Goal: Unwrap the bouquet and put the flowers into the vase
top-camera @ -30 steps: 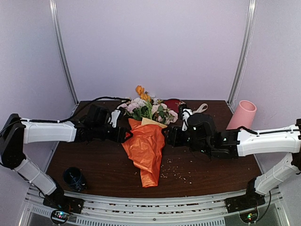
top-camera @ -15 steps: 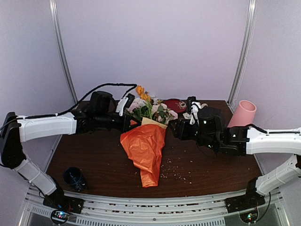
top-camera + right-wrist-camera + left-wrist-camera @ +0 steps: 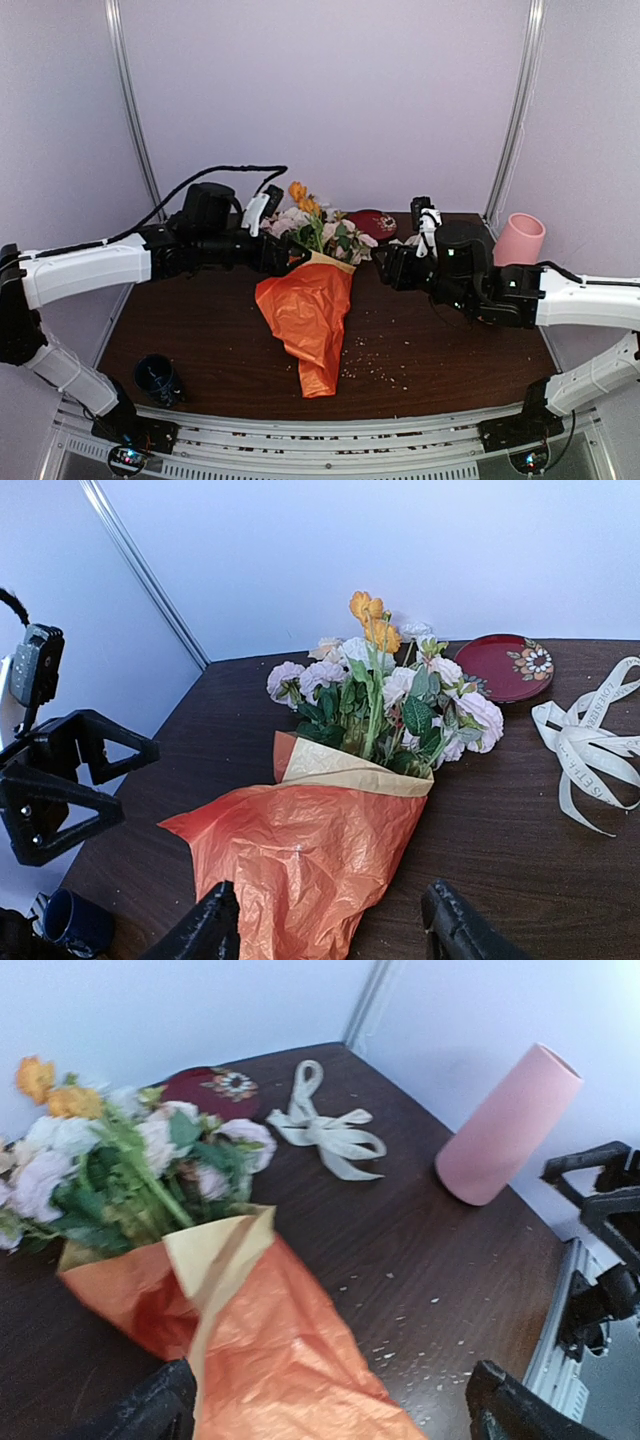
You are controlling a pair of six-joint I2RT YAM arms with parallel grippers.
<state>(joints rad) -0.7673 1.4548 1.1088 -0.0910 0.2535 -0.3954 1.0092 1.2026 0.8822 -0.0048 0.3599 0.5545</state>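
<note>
**A:** Two arms, one desk (image 3: 200, 335). Where is the bouquet (image 3: 308, 310)?

**B:** Flat in the middle of the desk, between the arms. The flowers (image 3: 318, 232) point toward the back wall, with pink, white and orange blooms fanning out of the wrap. The orange paper (image 3: 300, 865) tapers toward the near edge, and a tan inner sheet (image 3: 345, 770) is folded at its mouth.

**A:** And the ribbon (image 3: 330, 1132)?

**B:** Off the bunch. It lies loose on the desk, between the dark red dish (image 3: 505, 665) and the vase (image 3: 519, 240).

**A:** Where is the vase?

**B:** It stands at the far right corner, well apart from the bouquet.

**A:** Left jaws?

**B:** Spread wide, gripping nothing. They hover at the bouquet's left side, near where the stems leave the paper. In the left wrist view their fingers (image 3: 150, 1412) sit at the two bottom corners with the wrap showing between them. The right wrist view shows a gap between them and the wrap.

**A:** Right jaws?

**B:** Parted too, holding nothing. They are just off the bouquet's right side, level with the paper's mouth. Their fingers (image 3: 205, 935) frame the lower paper in their own camera, but the top view shows them apart from it.

**A:** Anything else?

**B:** A small dark blue cup (image 3: 157, 378) near the left front corner, and pale crumbs (image 3: 378, 362) scattered right of the paper's tail.
</note>
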